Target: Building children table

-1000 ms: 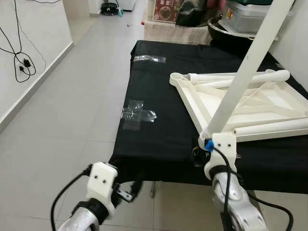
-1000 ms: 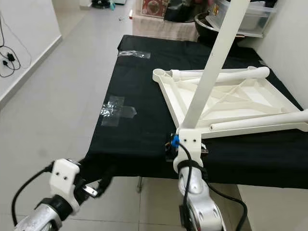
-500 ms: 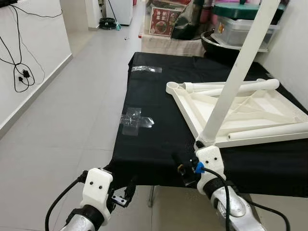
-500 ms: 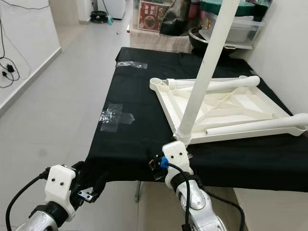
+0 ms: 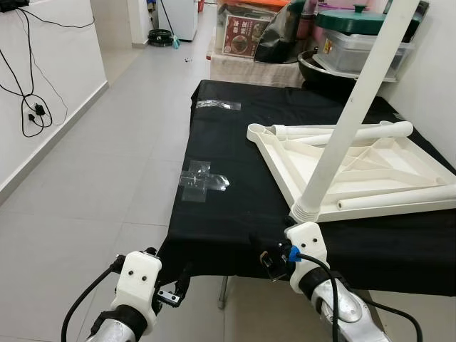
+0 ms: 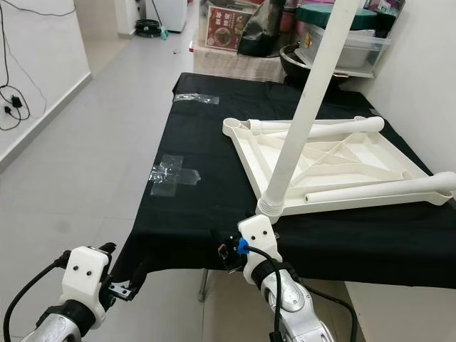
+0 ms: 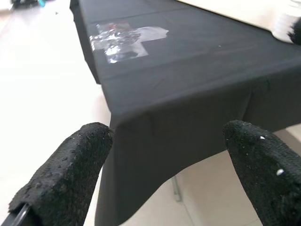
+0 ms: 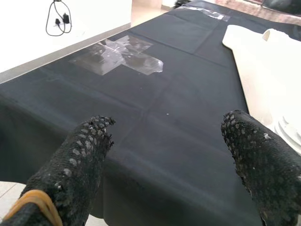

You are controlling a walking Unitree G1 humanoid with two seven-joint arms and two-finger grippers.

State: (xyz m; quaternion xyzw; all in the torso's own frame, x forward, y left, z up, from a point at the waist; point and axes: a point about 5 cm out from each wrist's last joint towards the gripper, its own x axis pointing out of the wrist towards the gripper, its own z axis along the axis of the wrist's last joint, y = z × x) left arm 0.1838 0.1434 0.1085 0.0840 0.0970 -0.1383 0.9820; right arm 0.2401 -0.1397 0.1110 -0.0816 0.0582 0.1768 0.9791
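Observation:
An upside-down white children's table top (image 5: 279, 169) lies on a black-clothed table (image 5: 235, 214). One white leg (image 5: 349, 121) stands upright from its near corner and runs out of the top of the view. Two more white legs (image 5: 335, 131) (image 5: 399, 197) lie along its far and near sides. My right gripper (image 5: 267, 258) sits open at the black table's front edge, just below the upright leg's base, its fingers (image 8: 84, 155) holding nothing. Lower left, my left gripper (image 5: 177, 285) is open below the cloth's corner, its fingers (image 7: 70, 169) spread wide.
Clear tape patches (image 5: 203, 178) (image 5: 217, 105) are stuck to the cloth on the left side. Boxes, a bin and a dark bowl (image 5: 342, 43) crowd the far end. A wall runs along the right. Open tiled floor (image 5: 92, 185) lies left, with cables (image 5: 32, 107) on the left wall.
The view has tilted and pulled back. My right wrist has shifted slightly sideways, still just under the leg's base at the table edge. The left gripper sits lower.

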